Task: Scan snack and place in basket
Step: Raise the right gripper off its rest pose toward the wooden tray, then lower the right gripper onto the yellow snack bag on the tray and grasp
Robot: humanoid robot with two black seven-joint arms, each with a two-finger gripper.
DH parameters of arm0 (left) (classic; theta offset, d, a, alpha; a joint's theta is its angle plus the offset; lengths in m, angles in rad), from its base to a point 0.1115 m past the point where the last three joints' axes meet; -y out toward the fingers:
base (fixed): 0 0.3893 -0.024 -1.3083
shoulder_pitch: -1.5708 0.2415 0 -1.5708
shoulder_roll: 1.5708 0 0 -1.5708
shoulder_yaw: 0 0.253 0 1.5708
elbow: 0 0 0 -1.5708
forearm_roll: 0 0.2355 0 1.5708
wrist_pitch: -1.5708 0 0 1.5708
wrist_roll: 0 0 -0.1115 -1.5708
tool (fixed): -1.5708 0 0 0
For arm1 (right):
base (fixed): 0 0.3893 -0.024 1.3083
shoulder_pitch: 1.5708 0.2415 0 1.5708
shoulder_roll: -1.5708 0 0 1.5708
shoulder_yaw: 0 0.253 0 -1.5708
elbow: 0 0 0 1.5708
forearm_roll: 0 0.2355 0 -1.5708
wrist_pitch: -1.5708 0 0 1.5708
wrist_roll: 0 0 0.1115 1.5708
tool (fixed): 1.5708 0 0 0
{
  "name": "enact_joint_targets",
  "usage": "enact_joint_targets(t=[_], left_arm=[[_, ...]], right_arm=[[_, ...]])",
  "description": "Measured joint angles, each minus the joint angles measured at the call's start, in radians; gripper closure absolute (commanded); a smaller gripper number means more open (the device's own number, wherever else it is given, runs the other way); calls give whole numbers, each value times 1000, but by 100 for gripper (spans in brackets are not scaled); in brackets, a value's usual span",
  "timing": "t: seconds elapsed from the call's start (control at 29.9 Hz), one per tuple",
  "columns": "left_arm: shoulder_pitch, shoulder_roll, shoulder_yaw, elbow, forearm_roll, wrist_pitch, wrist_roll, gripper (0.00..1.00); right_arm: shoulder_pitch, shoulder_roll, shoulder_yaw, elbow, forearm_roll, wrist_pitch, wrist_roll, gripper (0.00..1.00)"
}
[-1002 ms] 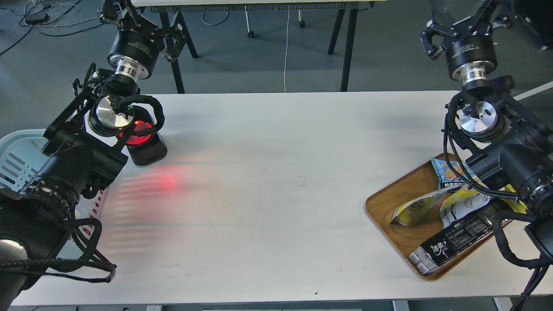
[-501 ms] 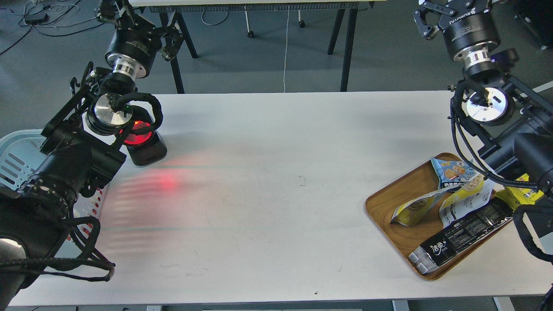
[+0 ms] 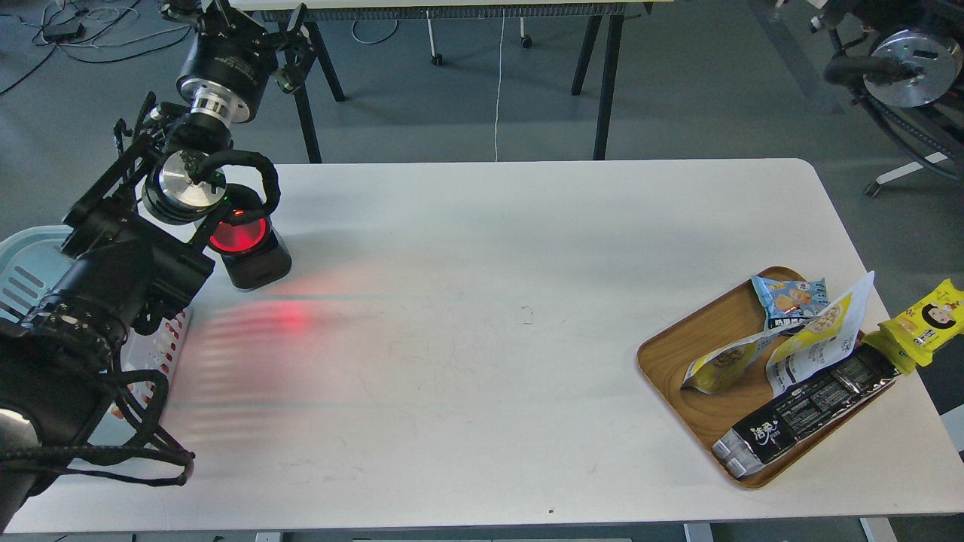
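Nearest, on the wooden tray (image 3: 670,361) at the table's right, the long black packet (image 3: 806,410) lies along the front edge. Behind it rest the two snack pouches: one snack (image 3: 822,342) leans up against a small blue packet (image 3: 787,299), the other (image 3: 721,366) lies flatter beside it. A yellow packet (image 3: 925,322) sticks out over the tray's right end. Nothing is gripped, so the task seems to be at its pick-up step. Farther left, the scanner (image 3: 245,252) glows red, with the basket (image 3: 30,275) mostly hidden behind my left arm. The left gripper (image 3: 233,19) hangs empty beyond the table; its fingers probably stand apart, though I cannot tell. The right gripper is out of view. Next, the right arm must descend onto a pouch.
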Motion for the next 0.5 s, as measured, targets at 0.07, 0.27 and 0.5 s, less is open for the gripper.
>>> enact_joint_targets(t=[0.07, 0.27, 0.5], left_arm=[[1, 1, 0, 0, 0, -1, 0, 0], [1, 7, -3, 0, 0, -10, 0, 0], [4, 27, -3, 0, -1, -17, 0, 0]], right_arm=[[78, -18, -95, 117, -167, 0, 0, 1], [264, -21, -349, 359, -531, -87, 0, 1], [349, -5, -503, 495, -863, -175, 0, 1]])
